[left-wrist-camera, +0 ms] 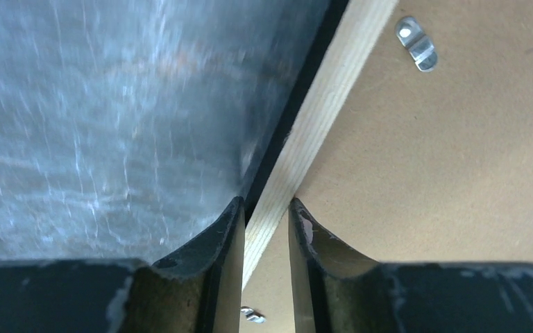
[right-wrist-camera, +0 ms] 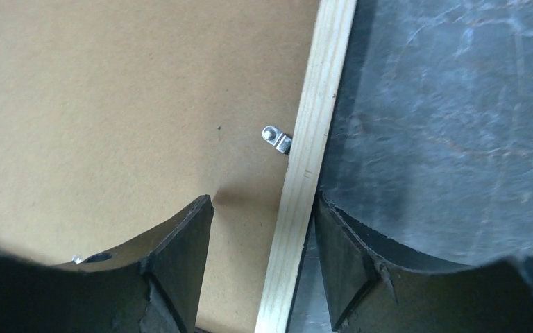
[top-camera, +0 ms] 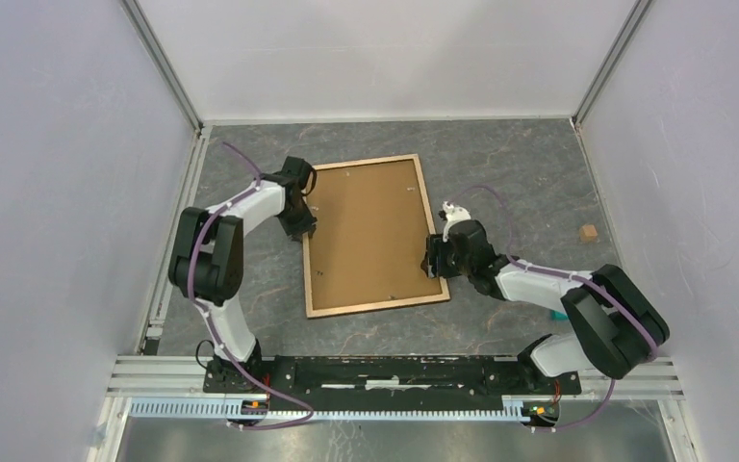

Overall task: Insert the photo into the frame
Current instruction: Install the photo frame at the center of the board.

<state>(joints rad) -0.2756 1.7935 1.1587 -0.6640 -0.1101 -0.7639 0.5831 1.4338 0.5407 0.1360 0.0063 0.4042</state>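
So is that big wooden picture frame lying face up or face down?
Face down. The light tan wooden frame shows its pale back rails upward, a black edge beneath them, and the flat brown backing board fills it.

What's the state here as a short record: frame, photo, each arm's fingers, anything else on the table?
frame: lying flat, tan back up, board set in it
photo: not visible
left fingers: closed on the left rail
right fingers: open, astride the right rail
other: small block at far right
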